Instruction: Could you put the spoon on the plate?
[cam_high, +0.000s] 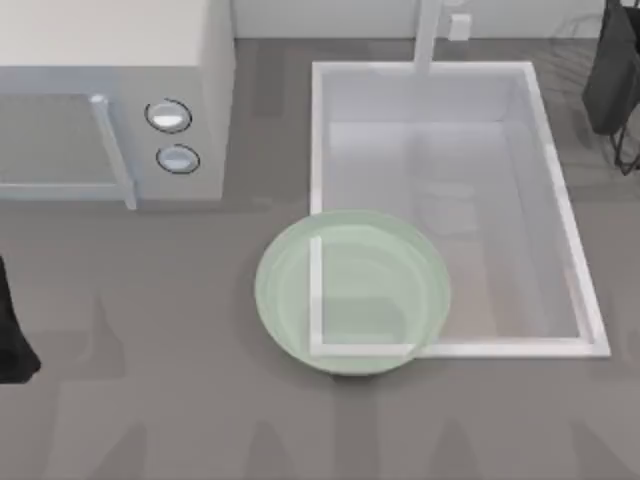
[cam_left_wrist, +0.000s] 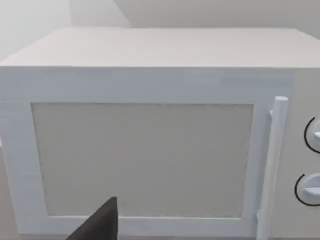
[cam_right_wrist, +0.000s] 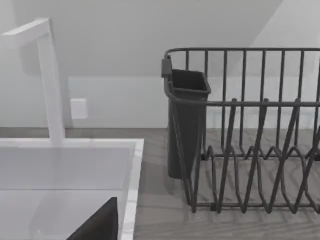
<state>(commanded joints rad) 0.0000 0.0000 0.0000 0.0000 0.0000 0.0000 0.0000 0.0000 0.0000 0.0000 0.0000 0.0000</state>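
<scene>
The plate sits on the desk, overlapping the sink's near-left corner. No spoon is visible, so a wrong search could waste motion. Whether either claw is open cannot be told; both arms sit parked.

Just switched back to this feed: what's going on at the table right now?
Nothing is being handled at the moment. The plate sits at the table's middle, overlapping the near left corner of the sink. The left arm is parked at the table's left edge, its wrist camera facing the microwave. The right arm is parked at the far right, its camera looking at the dish rack beside the sink.
</scene>
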